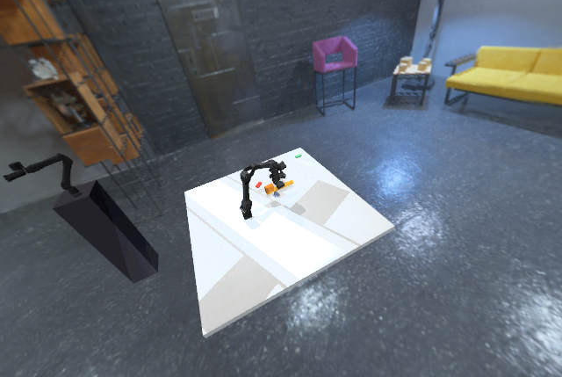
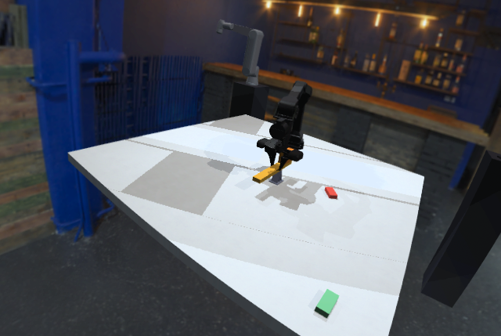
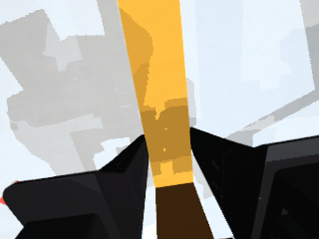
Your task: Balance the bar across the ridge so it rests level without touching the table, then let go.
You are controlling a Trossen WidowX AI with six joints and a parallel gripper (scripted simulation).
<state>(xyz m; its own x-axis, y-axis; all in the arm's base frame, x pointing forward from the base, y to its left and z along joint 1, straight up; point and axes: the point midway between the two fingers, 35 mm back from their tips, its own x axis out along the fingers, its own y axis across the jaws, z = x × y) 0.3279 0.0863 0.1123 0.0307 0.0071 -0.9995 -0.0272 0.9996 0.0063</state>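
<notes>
A long orange bar (image 1: 284, 184) (image 2: 264, 174) (image 3: 156, 70) is held in my gripper (image 1: 277, 180) (image 2: 279, 160) (image 3: 166, 154), which is shut on it near one end. In the exterior view the bar slopes down away from the fingers and passes over a small dark ridge block (image 2: 277, 180) (image 1: 276, 193) standing on the white table (image 2: 170, 222) (image 1: 290, 245). I cannot tell whether the bar's low end touches the table. In the wrist view the bar runs straight out between the two black fingers and hides the ridge.
A small red block (image 2: 330, 192) (image 1: 258, 184) lies on the table right of the ridge. A green block (image 2: 326, 302) (image 1: 298, 155) lies near a table corner. A second arm (image 2: 247, 42) (image 1: 43, 164) stands on a dark pedestal off the table.
</notes>
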